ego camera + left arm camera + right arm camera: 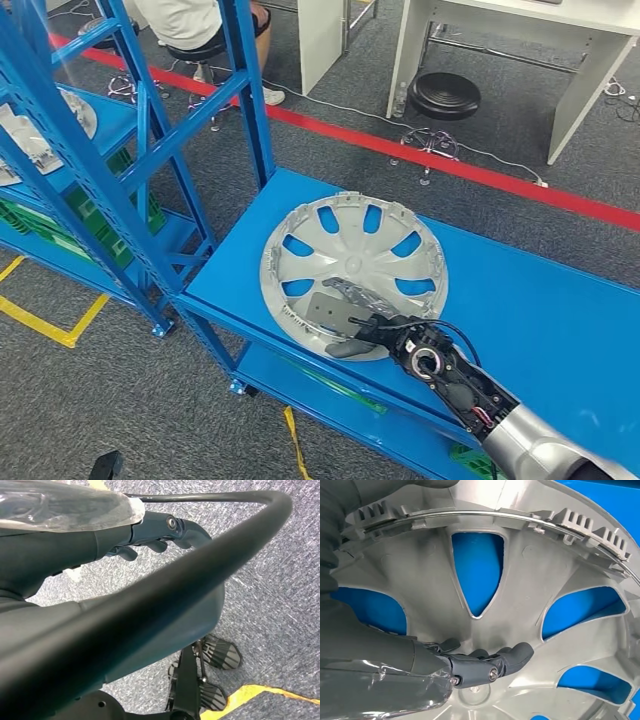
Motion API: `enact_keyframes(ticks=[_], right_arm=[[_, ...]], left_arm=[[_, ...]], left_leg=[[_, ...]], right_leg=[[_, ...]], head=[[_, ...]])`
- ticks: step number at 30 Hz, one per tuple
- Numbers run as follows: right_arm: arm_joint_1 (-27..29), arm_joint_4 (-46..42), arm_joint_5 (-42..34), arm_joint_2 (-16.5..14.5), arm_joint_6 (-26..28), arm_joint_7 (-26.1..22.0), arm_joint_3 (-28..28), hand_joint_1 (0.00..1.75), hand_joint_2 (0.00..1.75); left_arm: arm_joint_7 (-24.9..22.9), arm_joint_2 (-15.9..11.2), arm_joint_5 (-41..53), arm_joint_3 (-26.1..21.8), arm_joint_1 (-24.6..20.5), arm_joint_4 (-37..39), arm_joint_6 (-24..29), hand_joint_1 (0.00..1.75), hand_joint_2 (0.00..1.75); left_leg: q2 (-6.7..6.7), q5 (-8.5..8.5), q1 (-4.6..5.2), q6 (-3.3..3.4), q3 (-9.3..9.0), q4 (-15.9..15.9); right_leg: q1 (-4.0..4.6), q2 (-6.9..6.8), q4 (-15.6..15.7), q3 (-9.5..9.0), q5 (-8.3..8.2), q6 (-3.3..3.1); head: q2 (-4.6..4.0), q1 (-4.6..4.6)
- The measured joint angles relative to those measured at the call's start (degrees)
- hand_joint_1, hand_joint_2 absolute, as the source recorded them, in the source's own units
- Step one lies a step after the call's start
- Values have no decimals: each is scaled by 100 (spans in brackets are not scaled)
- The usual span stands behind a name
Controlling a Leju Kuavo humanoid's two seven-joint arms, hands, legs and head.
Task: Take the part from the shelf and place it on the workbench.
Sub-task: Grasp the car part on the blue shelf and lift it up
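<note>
1. Here, the wheel cover [353, 268] lay flat, inner side up, on the blue workbench [528, 320], near its front edge and toward its left end.
2. The right hand [343, 318] reached in from the lower right and gripped the wheel cover at its near rim: fingers lay across the inside face, and the thumb sat at the rim's outer edge.
3. In the right wrist view, the dark fingers [497, 662] rested on the cover's grey inner face close to its hub, with blue showing through the cutouts between the spokes.
4. The left hand [154, 537] hung over grey carpet, its fingers loosely curled with nothing in them; whether they were fully closed could not be told.
5. The blue shelf [113, 150] stood at the left, its frame touching the workbench's left end, and another silver cover [30, 135] rested on one of its levels.
6. A red line [453, 160] crossed the grey carpet [113, 400] behind the workbench, and yellow tape [53, 325] marked the floor at the left.
7. A black stool [444, 97] stood by a white desk [581, 50], and a person [189, 20] sat on another stool behind the shelf.
</note>
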State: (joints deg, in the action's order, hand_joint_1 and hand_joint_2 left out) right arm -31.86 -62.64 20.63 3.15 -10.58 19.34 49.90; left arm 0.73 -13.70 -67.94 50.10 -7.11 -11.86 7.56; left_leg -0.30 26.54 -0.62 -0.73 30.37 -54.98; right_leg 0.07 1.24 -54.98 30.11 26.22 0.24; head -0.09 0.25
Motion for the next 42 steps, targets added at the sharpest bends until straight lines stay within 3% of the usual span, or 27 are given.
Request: enact_keyframes(ticks=[7, 13, 16, 42], right_arm=[[-13, 50, -4, -2, 107, -79, 0, 0, 175], [83, -26, -267, -2, 837, -691, -172, 0, 175], [108, -83, -333, -2, 964, -779, -280, 0, 175], [118, -230, -389, -55, 557, -998, -416, 0, 175]], left_arm=[[5, 0, 5, 26, -1, 0, 0, 0, 0], [95, -1, -97, 26, 50, 0, 2, 0, 0], [113, -9, -104, 26, 71, 1, 2, 0, 0], [99, -15, -207, 26, 76, 1, 50, 0, 0]], left_leg=[[3, 1, 0, -1, -7, 0], [-2, 0, 0, -2, 3, 0], [-2, 0, 0, -3, 8, 0], [-6, 13, 0, -13, 32, 2]], right_leg=[[0, 2, 1, -5, 0, 0], [0, -4, -1, 0, 0, 0], [-1, -3, -1, 6, 0, 1], [-1, -4, -2, 25, 14, 0]], head=[[0, 1], [-1, 3], [-1, 8], [1, 2]])
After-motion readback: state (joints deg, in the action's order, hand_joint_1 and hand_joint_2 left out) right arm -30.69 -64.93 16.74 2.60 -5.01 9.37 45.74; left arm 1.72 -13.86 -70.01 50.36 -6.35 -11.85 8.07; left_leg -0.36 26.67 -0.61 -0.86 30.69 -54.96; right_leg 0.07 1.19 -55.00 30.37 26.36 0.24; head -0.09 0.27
